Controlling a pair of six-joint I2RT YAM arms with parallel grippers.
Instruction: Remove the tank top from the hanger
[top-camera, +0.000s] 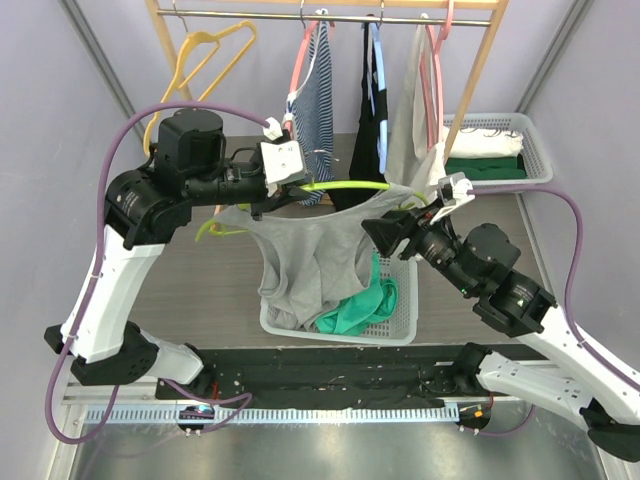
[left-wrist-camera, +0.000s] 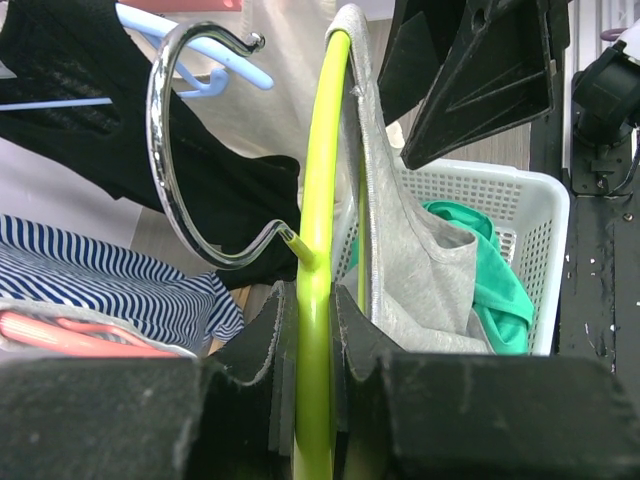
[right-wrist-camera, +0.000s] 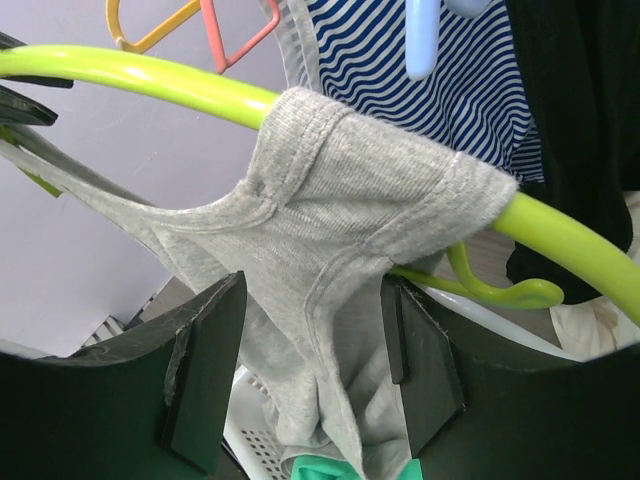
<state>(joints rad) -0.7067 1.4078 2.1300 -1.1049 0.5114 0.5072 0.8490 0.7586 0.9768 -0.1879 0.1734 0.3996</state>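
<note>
While left gripper (left-wrist-camera: 315, 322) pinches one green hanger (left-wrist-camera: 325, 150), right gripper (right-wrist-camera: 312, 365) spread astride one grey tank top (right-wrist-camera: 340, 200).

The desk (top-camera: 228, 285) is a dark, brownish wooden top between pale walls. At its centre stands a white perforated laundry basket (top-camera: 397, 300), its long side parallel to the near edge. A second white basket (top-camera: 538, 155) sits toward 2 o'clock, near the far right corner. Along the 6 o'clock edge lies a black mounting plate (top-camera: 330, 375) that carries both arm bases. At 12 o'clock a wooden clothes rack (top-camera: 470, 95) slopes down toward the desk; its feet are hidden
</note>
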